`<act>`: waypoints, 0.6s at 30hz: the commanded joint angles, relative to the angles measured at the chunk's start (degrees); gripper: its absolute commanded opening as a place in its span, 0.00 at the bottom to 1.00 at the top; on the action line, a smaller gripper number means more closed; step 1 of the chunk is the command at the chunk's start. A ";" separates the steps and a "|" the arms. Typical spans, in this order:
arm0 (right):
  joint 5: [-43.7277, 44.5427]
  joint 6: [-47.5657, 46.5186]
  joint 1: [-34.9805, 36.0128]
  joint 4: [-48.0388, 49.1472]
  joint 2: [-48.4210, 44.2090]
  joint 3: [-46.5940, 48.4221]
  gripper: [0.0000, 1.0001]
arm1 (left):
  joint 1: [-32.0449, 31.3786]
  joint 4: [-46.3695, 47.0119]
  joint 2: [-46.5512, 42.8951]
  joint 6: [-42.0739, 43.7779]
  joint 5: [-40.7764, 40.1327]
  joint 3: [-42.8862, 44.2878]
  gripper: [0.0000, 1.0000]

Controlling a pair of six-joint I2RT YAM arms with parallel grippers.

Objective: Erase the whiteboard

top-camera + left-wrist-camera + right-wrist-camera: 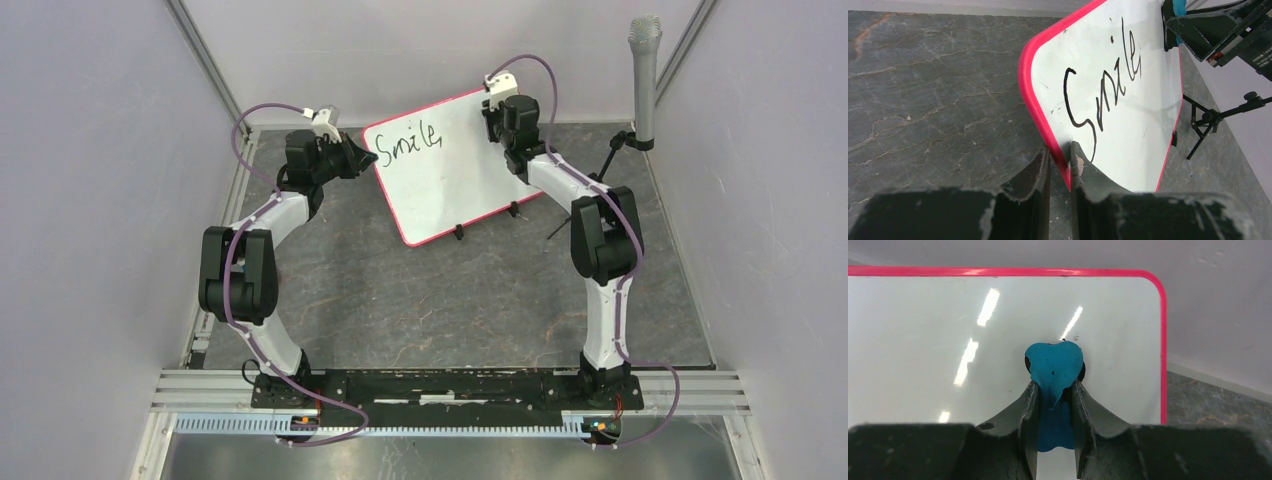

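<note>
One whiteboard point(445, 185) sits between the left gripper point(1060, 162) tips, one blue eraser point(1054, 362) in the right gripper point(1054, 390), and one grey microphone point(645, 75) to its right.

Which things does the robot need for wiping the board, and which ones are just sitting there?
For the job:
whiteboard, with "Smile" written on it
blue eraser, pinched in the right gripper
left gripper, clamped on the board's pink frame

Just there:
grey microphone on its little black stand
</note>
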 commanded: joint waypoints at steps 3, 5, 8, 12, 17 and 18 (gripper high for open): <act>0.19 -0.28 -0.31 -4.02 0.98 6.35 0.00 | -0.64 1.68 -2.07 6.01 -1.18 0.07 0.02; 0.41 0.51 -1.84 -4.18 1.15 6.61 0.00 | -0.64 1.70 -2.05 6.03 -1.17 0.11 0.02; 0.34 1.32 -3.62 -4.50 1.75 7.03 0.00 | -0.64 1.69 -2.07 6.01 -1.15 0.16 0.02; -0.45 1.78 -4.18 -5.33 2.28 7.27 0.00 | -0.64 1.75 -2.07 5.92 -1.08 0.25 0.02; -1.30 1.77 -2.13 -4.61 1.48 5.17 0.00 | -0.64 1.75 -2.15 6.00 -1.16 0.16 0.02; -1.54 1.37 -1.31 -4.53 1.40 4.82 0.00 | -0.64 1.74 -2.15 6.01 -1.16 0.17 0.02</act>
